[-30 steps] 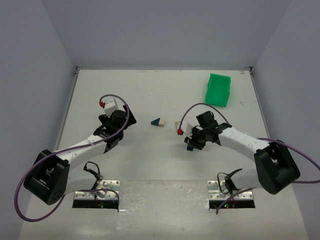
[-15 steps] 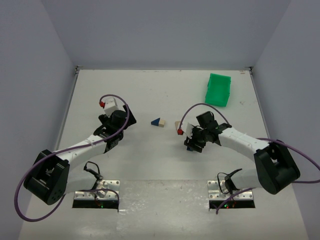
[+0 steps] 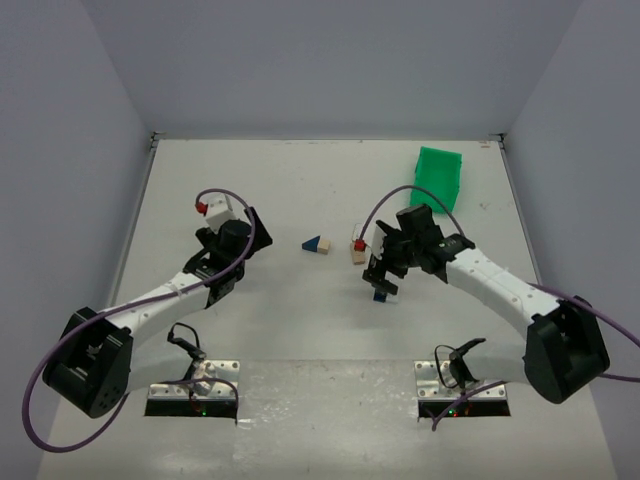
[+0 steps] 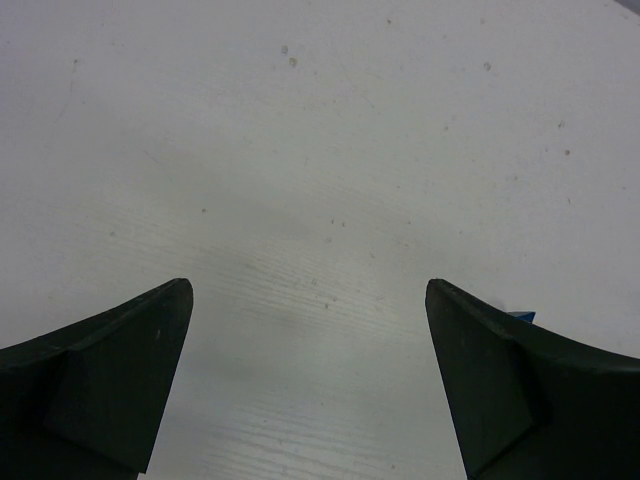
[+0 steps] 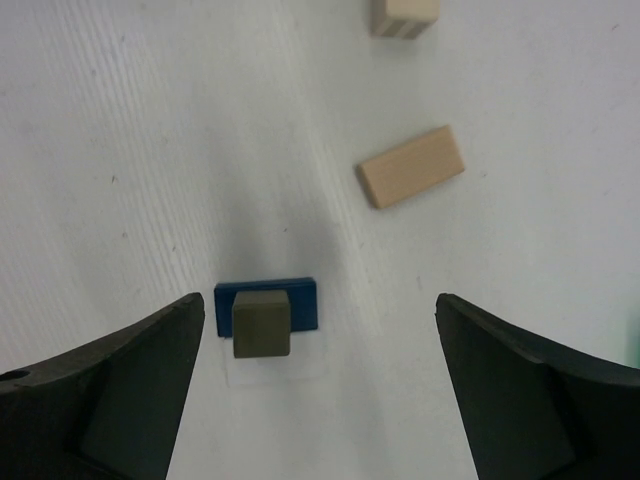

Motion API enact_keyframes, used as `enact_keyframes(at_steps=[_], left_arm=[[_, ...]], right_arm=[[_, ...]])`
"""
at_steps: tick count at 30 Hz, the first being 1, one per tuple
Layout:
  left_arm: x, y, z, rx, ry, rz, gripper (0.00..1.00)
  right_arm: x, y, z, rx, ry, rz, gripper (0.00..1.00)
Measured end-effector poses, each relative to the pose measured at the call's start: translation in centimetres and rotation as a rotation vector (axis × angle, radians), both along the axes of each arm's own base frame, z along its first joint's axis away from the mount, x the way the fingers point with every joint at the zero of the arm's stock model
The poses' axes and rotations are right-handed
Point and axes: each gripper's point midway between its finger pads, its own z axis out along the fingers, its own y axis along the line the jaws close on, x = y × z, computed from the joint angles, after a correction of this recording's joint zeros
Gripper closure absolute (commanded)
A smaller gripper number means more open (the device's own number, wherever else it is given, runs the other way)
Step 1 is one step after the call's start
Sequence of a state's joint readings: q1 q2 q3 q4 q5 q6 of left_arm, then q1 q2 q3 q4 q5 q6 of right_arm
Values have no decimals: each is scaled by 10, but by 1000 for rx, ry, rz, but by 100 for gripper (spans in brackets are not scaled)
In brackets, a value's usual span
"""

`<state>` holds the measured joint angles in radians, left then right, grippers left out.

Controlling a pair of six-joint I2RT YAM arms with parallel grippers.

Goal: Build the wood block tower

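Wood block tower (image 5: 265,308): so far we see only a small dark olive wooden cube (image 5: 262,324) sitting on a flat dark blue wooden slab (image 5: 300,298), right of the table's middle.
Top view, right gripper (image 3: 384,273): it hangs directly over the stack and hides most of it; only a blue edge shows below it.
Top view, loose pieces: a dark blue wooden wedge (image 3: 313,243) lies mid-table touching a pale piece, with a tan block (image 3: 358,257) nearer the arm. A green plastic bin (image 3: 437,178) sits well apart at the back.
Top view, left gripper (image 3: 248,225): we cannot tell its jaws from here.
Left wrist view: the fingers (image 4: 110,370) stand wide apart over the bare white table (image 4: 320,150), holding nothing.
Right wrist view: the fingers (image 5: 120,390) are spread wide and empty, flanking the stack without touching it. The cube sits toward the slab's left and overhangs its near edge. A tan oblong wooden block (image 5: 411,166) lies just beyond.
Step, in our judgement: clear the stack, then fetch the next piece.
Doing it well: we would rise straight up so neither finger brushes the cube, then turn to square the jaws across the oblong block's narrow sides.
Only the wrist shows: how the cube sits on the slab.
Only the top shows: where the wedge and bin lie.
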<state>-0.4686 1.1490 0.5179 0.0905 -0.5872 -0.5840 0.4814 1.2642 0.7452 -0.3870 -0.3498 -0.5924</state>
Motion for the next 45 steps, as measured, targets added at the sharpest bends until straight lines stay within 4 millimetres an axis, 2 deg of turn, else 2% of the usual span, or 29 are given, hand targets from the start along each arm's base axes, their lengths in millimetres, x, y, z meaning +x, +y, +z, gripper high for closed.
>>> enact_keyframes(at_steps=[3, 8, 10, 12, 14, 17, 21, 24, 29, 34, 38, 45], left_arm=[[-1, 0, 15, -25, -43, -4, 0], [-3, -2, 50, -84, -145, -18, 0], [-3, -4, 59, -103, -170, -32, 0], [-3, -7, 63, -114, -183, -46, 0], [-4, -8, 64, -111, -182, -56, 0], [-4, -8, 65, -105, -186, -60, 0], [-9, -6, 73, -116, -220, -70, 0], [-13, -4, 75, -124, -240, -71, 0], [-17, -2, 70, -125, -243, -70, 0], [-17, -1, 70, -123, -243, -67, 0], [-17, 0, 70, -120, -243, -60, 0], [-15, -1, 69, -121, -245, -59, 0]], right_arm=[[19, 16, 32, 64, -33, -15, 1], [74, 62, 100, 207, -118, 15, 1], [95, 80, 115, 235, -148, 38, 1], [114, 95, 117, 244, -150, 41, 1], [131, 106, 107, 236, -123, 26, 1], [140, 113, 69, 185, -59, 3, 1], [128, 103, 7, 45, 20, -38, 1], [110, 100, -21, -28, 69, -35, 1], [101, 105, -40, -70, 97, -23, 1], [110, 104, -59, -107, 81, -64, 2], [115, 103, -74, -140, 69, -89, 7], [118, 112, -73, -118, 52, -100, 17]])
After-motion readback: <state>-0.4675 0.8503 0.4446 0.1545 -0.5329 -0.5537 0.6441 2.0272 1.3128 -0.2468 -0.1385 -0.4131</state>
